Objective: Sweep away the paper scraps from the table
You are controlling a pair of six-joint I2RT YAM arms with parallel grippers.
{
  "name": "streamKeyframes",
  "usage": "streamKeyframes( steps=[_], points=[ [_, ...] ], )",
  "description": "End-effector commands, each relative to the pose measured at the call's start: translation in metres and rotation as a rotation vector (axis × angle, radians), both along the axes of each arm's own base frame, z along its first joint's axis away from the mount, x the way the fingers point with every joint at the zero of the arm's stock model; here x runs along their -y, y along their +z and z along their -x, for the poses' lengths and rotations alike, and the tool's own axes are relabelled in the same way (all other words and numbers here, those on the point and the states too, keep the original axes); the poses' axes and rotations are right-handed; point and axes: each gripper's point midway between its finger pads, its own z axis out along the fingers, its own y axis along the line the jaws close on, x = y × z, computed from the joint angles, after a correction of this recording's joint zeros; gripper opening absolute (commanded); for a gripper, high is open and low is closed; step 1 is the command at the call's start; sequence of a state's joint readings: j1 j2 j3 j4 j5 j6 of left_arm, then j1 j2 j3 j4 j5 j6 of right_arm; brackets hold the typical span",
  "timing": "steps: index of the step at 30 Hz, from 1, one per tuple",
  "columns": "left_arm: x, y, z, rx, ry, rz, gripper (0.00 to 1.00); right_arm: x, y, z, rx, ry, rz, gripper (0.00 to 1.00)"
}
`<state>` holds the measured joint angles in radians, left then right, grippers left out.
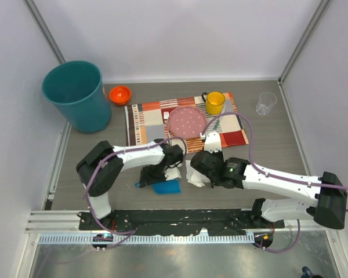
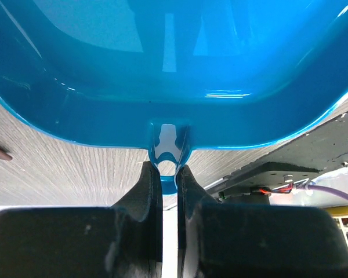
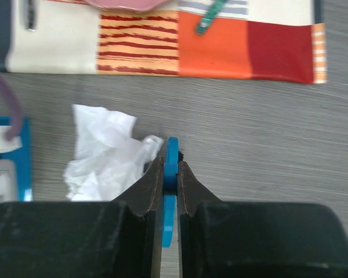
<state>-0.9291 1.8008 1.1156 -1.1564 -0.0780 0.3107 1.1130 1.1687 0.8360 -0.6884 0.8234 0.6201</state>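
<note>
Our L gripper (image 2: 169, 174) is pinched tight on the handle of the blue dustpan (image 2: 174, 87). Our R gripper (image 3: 171, 174) is pinched on a thin blue sweeper (image 3: 171, 152). We see 2 paper scraps (image 3: 104, 156): 1 on the table (image 3: 267, 145) just right of the dustpan, beside the sweeper, & 1 that looks to be in the dustpan. We should keep the dustpan lip flat & push slow, so the wad rolls in. Beyond the dustpan: 1 bin (image 1: 78, 95), 1 bowl (image 1: 120, 94), 1 plate (image 1: 186, 121), 1 mug (image 1: 214, 103), 1 cup (image 1: 266, 103), 1 mat (image 1: 148, 119).
</note>
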Motion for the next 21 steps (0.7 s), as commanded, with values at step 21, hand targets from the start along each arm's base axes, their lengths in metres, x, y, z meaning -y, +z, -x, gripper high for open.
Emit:
streamKeyframes(
  steps=[21],
  points=[
    [0.027, 0.013, -0.033, -0.004, 0.188, 0.299, 0.0, -0.147, 0.042, -0.011, -0.042, 0.153, -0.648, 0.01]
  ],
)
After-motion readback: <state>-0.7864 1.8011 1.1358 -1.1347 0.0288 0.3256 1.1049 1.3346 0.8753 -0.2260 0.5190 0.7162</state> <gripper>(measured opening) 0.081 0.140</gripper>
